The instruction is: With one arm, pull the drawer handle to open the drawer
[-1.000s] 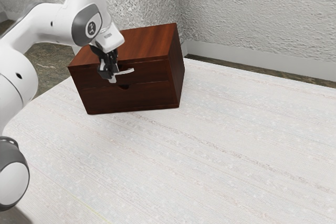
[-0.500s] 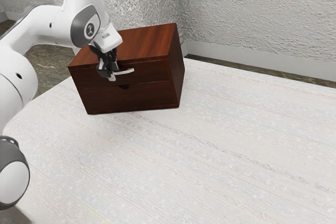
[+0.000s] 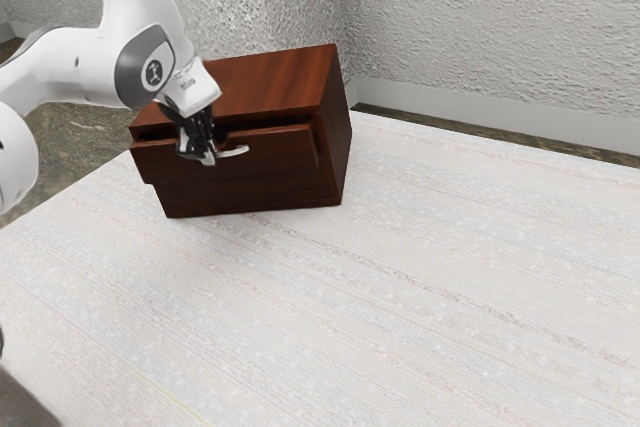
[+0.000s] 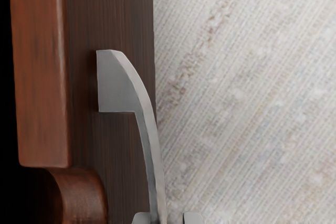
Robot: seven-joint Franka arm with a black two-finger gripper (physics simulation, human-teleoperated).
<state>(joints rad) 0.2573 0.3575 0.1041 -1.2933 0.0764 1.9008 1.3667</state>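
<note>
Jaws were pinched on the handle [image 3: 232, 153] near its nine o'clock end, with the black gripper [image 3: 203, 150] reaching it from above. In the wrist view the handle's thin bar ran between two grey tips, one on either side.

To do the pull well, the hand would have had to travel straight along the drawer's own slide, toward about seven o'clock in the exterior view, level with the table [image 3: 420, 277]. Because the grip sat off-centre, a sideways drift could have skewed the drawer [image 3: 270, 145] and jammed it, or dragged the whole chest [image 3: 290, 77] across the table. A slow, even draw with a firm pinch seemed wisest.

The drawer was the upper one of a dark red-brown wooden chest standing at about ten o'clock on the pale table. Its front stood a little proud of the chest's face, with a dark gap above it, so it looked partly open. The handle was a pale grey, curved strip fixed to the drawer front.
</note>
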